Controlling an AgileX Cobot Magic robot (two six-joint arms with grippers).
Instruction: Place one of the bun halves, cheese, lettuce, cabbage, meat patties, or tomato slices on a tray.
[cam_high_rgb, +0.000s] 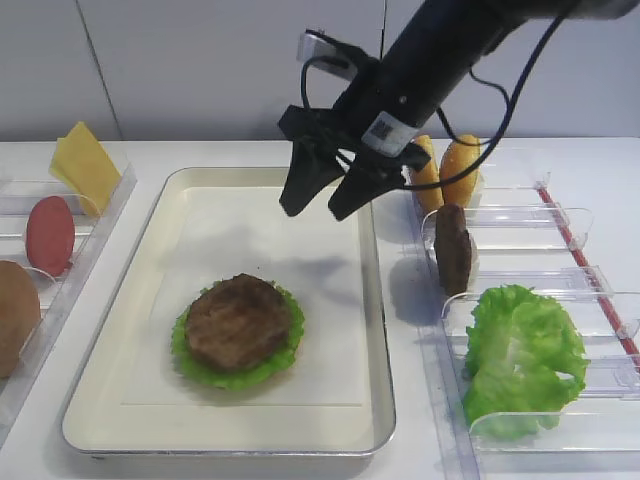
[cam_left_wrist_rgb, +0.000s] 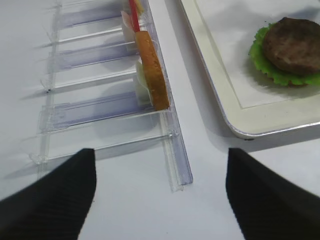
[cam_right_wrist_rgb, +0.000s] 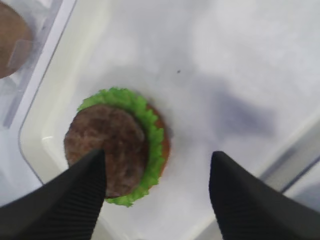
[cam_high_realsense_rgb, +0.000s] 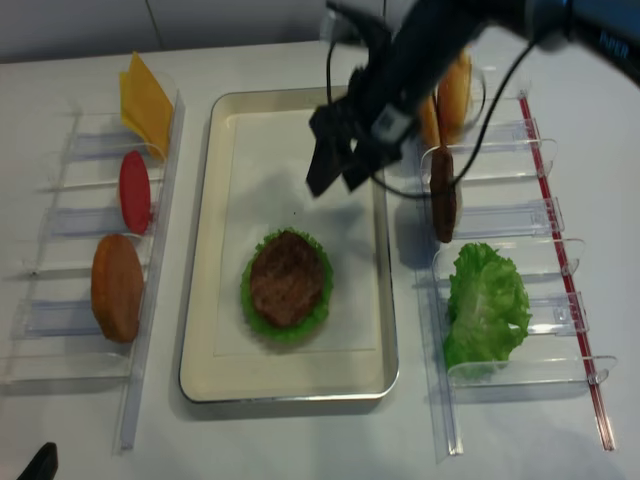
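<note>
Black ribbed fingers (cam_high_rgb: 300, 190) of right gripper (cam_high_rgb: 325, 198) spread, empty, above cream rimmed tray (cam_high_rgb: 330, 400); wrist view: rough brown patty (cam_right_wrist_rgb: 106, 145) on frilly green lettuce (cam_right_wrist_rgb: 150, 131) below; left gripper (cam_left_wrist_rgb: 157, 192) parted, idle; risk: low retreat clipping stack.

- The right pincer (cam_high_rgb: 322, 200) is hanging with its jaws apart and holding nothing, above the far right part of the tray (cam_high_rgb: 130, 345); bare liner is lying straight beneath it.
- Below and to its left, the meat patty (cam_high_rgb: 238, 321) on lettuce (cam_high_rgb: 232, 378) is taking up the near middle of the tray.
- Just to its right, a clear rack (cam_high_rgb: 560, 215) is standing with bun halves (cam_high_rgb: 460, 168) and a second patty (cam_high_rgb: 452, 247) upright.
- The tray's left strip is lying open.
</note>
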